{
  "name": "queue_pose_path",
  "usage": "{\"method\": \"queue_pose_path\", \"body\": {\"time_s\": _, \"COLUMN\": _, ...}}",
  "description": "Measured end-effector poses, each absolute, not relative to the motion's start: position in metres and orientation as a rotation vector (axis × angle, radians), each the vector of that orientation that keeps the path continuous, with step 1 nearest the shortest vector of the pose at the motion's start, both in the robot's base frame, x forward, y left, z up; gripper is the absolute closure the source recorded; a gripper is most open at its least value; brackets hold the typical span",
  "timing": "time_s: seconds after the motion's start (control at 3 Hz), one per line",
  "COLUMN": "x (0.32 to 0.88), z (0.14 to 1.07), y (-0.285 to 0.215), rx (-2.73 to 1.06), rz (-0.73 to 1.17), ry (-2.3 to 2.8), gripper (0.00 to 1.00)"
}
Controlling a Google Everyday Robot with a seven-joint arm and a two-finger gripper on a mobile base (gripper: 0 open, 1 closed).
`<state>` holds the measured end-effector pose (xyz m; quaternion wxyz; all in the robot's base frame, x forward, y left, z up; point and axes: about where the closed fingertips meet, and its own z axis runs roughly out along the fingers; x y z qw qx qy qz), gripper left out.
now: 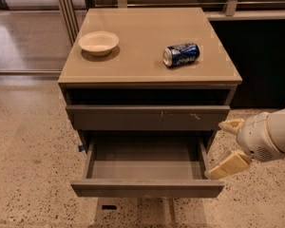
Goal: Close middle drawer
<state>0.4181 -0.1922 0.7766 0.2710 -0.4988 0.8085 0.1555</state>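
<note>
The middle drawer (147,188) is pulled far out of the grey-brown cabinet, and its shallow inside is empty. Its plain flat front faces me at the bottom of the view. Above it sits a wider front with pale scratches (147,117), which is pushed in. My gripper (226,146) comes in from the right, at the drawer's right side wall near its front corner. Its two tan fingers (229,165) are spread apart and hold nothing. The lower finger is close to the drawer's right front corner; I cannot tell whether it touches.
On the cabinet top (147,75) stand a pale bowl (99,42) at the left and a blue can (181,54) lying on its side at the right. Speckled floor (28,165) surrounds the cabinet. A dark wall panel (261,61) is at the right.
</note>
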Motion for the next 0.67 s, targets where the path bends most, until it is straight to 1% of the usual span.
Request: {"method": "queue_pose_path", "body": {"time_s": 0.67, "x": 0.4184, "z": 0.7773, "y": -0.1922, "rx": -1.344, "rz": 0.417, "ry": 2.177, "gripper": 0.65}}
